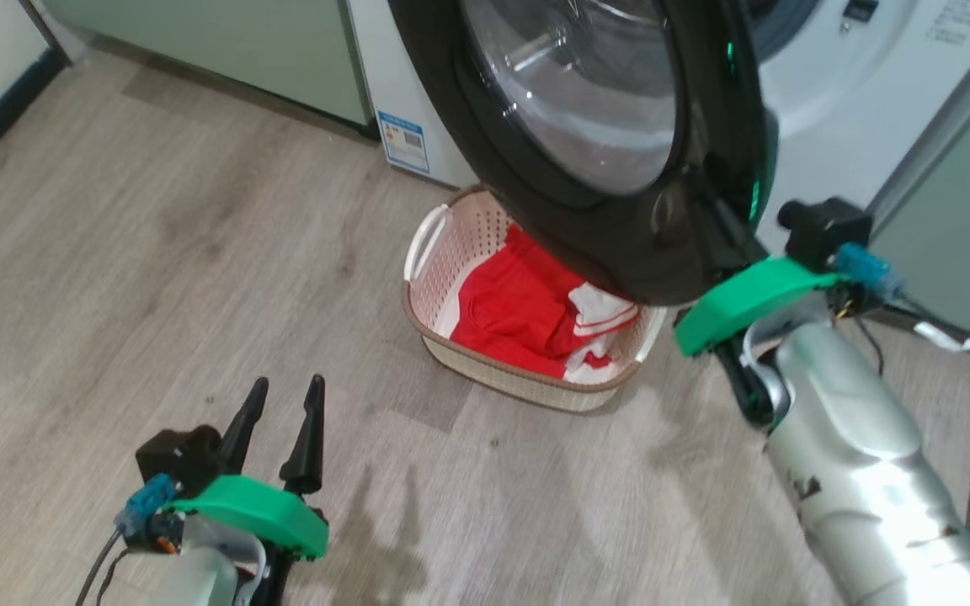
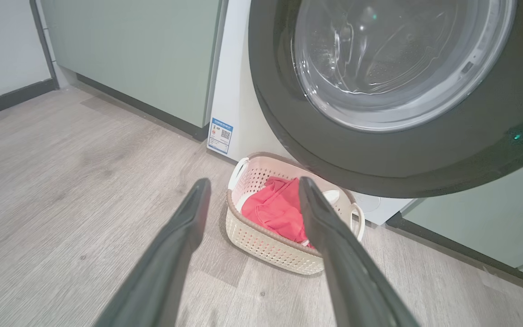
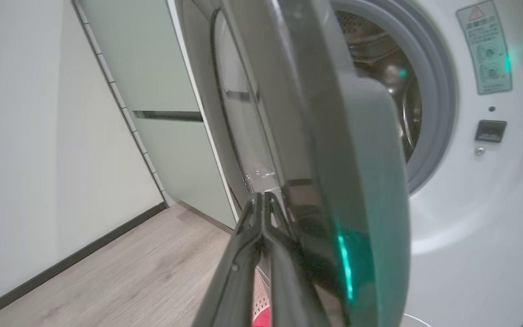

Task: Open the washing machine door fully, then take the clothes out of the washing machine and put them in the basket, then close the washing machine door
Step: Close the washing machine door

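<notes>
With the clothes (image 1: 519, 311) in the basket (image 1: 493, 374) beneath the half-open door (image 1: 670, 252), closing is in hand: the right gripper (image 3: 263, 200), fingers pressed together at the door's rim, must push it onto the washing machine (image 1: 839, 93), while the left gripper (image 1: 283, 412) hangs spread and empty, well clear of the door.

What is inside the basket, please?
Red clothes, one with a white, red-striped part, lie in the basket. The washing machine door hides its far right corner in the head view, and the clothes cover much of its floor.

Door (image 1: 586, 126) half-open, red clothes (image 1: 519, 311) in basket (image 1: 468, 244)
</notes>
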Robot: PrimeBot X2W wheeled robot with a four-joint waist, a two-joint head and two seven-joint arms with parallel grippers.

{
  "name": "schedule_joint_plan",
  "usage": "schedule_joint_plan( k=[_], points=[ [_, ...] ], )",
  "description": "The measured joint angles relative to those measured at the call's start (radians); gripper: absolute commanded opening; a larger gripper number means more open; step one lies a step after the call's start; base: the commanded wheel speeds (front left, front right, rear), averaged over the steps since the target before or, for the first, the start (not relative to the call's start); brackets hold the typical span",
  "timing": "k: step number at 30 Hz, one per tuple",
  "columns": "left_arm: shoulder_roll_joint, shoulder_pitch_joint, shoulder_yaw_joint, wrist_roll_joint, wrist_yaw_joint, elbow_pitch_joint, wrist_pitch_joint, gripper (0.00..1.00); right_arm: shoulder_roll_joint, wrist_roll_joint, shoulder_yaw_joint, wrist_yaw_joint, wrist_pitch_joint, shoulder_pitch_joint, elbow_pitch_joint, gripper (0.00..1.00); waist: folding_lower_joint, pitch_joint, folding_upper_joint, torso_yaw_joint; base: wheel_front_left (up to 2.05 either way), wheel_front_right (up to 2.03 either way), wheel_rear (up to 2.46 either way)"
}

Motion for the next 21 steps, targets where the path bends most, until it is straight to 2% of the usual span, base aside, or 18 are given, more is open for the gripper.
schedule_joint_plan(
  k=[5, 13, 21],
  points=[
    [-0.011, -0.02, -0.003, 0.0, 0.0, -0.004, 0.0, 1.0, 0.0, 0.019, -0.037, 0.0, 0.0, -0.081, 0.058, 0.0, 0.0, 0.046, 0.0, -0.015, 0.0, 0.0, 0.0],
    [-0.032, -0.092, -0.027, 0.0, 0.0, -0.007, 0.0, 1.0, -0.008, 0.001, -0.119, 0.003, 0.0, -0.307, 0.199, 0.0, 0.0, 0.145, 0.0, -0.038, 0.0, 0.0, 0.0],
    [-0.042, -0.147, -0.044, 0.0, 0.0, -0.008, 0.0, 1.0, -0.072, -0.012, -0.22, 0.003, 0.0, -0.486, 0.277, 0.0, 0.0001, 0.231, 0.0, -0.03, 0.0, 0.0, 0.0]
  ],
)
